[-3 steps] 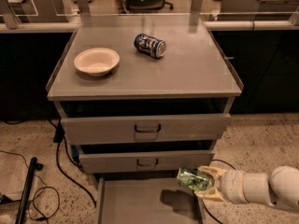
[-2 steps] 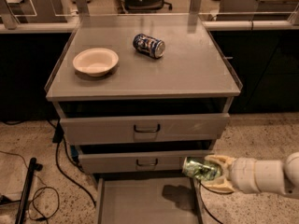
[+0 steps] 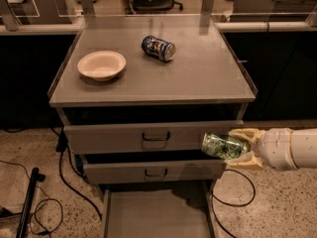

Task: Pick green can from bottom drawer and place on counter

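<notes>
My gripper [image 3: 237, 148] comes in from the right and is shut on the green can [image 3: 224, 146], holding it on its side in the air in front of the right end of the upper drawer. The can is well above the open bottom drawer [image 3: 157, 216], whose bare grey floor shows below. The counter [image 3: 198, 73] is the flat grey top of the cabinet, above and behind the can.
A cream bowl [image 3: 101, 65] sits on the counter at the left. A blue-and-white can [image 3: 158, 48] lies on its side at the counter's back middle. Two grey drawers [image 3: 154, 138] with dark handles stand slightly open. Black cables [image 3: 49, 202] lie on the floor at the left.
My gripper has lifted the green can upward, from just above the bottom drawer to the level of the upper drawer front.
</notes>
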You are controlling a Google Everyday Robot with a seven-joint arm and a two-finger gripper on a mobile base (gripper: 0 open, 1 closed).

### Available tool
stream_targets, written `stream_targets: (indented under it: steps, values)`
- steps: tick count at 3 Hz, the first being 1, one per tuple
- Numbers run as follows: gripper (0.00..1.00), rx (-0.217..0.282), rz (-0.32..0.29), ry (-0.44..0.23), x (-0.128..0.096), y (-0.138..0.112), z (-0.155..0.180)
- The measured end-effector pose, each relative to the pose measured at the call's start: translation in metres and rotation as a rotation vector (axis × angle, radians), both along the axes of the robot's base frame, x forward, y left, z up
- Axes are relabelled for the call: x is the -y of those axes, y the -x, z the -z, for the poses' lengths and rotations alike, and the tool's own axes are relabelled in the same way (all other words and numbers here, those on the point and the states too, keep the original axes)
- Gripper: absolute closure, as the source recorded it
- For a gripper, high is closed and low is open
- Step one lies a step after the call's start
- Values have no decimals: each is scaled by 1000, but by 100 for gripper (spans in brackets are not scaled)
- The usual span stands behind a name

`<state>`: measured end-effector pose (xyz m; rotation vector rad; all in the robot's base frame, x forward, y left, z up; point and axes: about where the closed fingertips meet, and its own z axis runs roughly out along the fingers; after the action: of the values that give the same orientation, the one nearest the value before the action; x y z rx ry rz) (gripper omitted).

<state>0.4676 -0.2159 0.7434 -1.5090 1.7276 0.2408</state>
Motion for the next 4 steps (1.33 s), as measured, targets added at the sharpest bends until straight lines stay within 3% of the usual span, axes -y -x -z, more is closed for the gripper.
stream_targets:
  steps: [1, 2, 3, 4]
  values:
    - [100, 5, -5, 2, -2, -2, -3]
    - [100, 45, -40, 13, -12, -17, -25]
    - [100, 72, -73, -8, -24, -34, -60]
    - [100, 85, -36, -39, -25, -51, -107]
